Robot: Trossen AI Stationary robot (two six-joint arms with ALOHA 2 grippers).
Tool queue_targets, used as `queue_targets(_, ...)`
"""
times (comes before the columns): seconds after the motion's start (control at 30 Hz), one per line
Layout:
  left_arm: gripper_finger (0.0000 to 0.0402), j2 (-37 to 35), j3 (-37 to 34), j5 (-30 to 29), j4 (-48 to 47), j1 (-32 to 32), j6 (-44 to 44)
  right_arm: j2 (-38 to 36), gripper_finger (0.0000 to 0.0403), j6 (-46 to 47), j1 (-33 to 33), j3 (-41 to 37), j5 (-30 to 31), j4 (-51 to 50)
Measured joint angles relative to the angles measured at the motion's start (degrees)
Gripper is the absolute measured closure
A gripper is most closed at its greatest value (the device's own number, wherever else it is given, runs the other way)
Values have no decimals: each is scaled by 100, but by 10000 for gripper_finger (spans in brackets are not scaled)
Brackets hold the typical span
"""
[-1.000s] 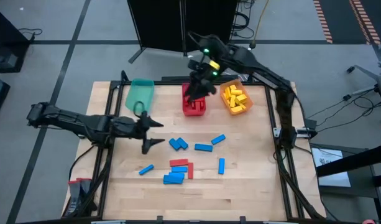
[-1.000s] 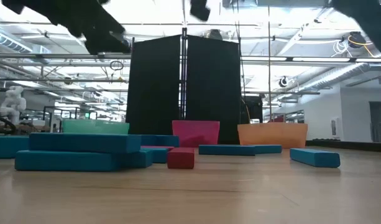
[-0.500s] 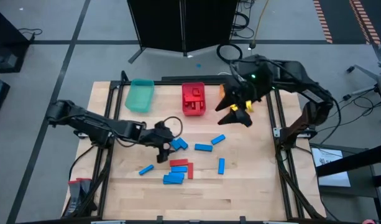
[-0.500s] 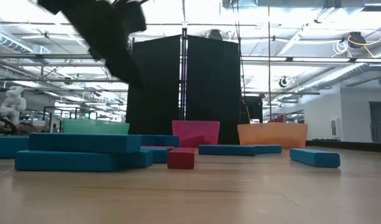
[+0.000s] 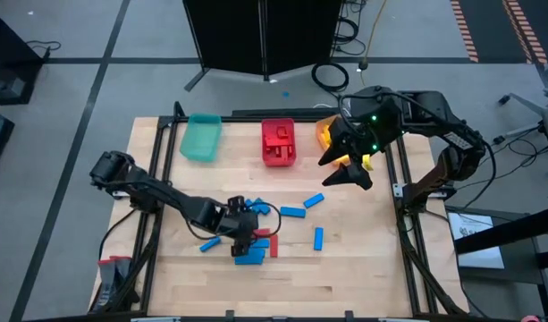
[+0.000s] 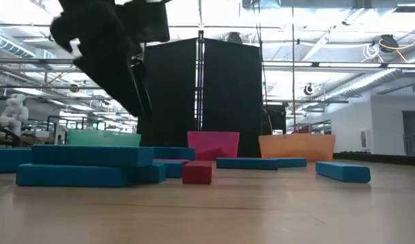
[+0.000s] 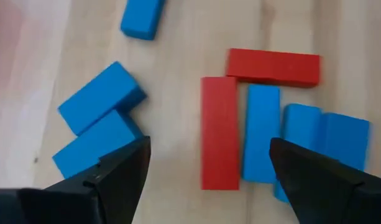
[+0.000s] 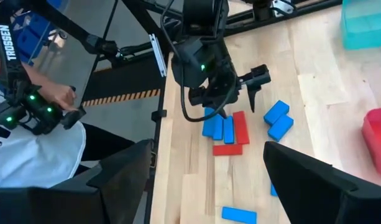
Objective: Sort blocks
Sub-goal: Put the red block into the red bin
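at the six o'clock side of the table, your left gripper is hanging over the cluster of loose blocks with its fingers spread wide and nothing between them. a second ago it was sitting up near nine o'clock beside the teal bin; it has swept down and inward since, so you are lining up the next pick. through its wrist camera you are looking straight down on two red blocks, one lying along the end of the other, with blue blocks pressed against them and two more blue ones off to the side.

your right gripper is hovering at about two o'clock, over the near edge of the orange bin, fingers apart and empty. a second ago it was above the red bin; it has pulled away since, and that bin is holding red blocks while the orange one is showing yellow.

what is remaining on the wood is mostly blue, spread from the centre towards six o'clock, plus the two reds. the teal bin is looking empty from above, so the blue sorting is probably barely begun. the reds are touching blues, so you are likely needing a careful, narrow approach.

a person is sitting beyond the table edge in the right wrist view.
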Motion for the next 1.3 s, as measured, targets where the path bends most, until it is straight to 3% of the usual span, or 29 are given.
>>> queue_targets(0.17, 69, 255, 2, -358, 34, 107, -128, 18, 95, -104, 0, 0, -13, -38)
queue_targets(0.37, 69, 567, 2, -10, 119, 190, -116, 18, 95, -126, 0, 0, -20, -49)
queue_targets(0.57, 69, 605, 34, -128, 217, 115, -111, 18, 95, -166, 0, 0, -24, -185)
queue_targets(0.9, 133, 605, 42, -138, 336, 126, 221, 18, 95, -171, 0, -2, -26, -217)
queue_targets(1.3, 139, 803, 44, -52, 755, 115, 211, 18, 95, -114, 0, -2, -33, -220)
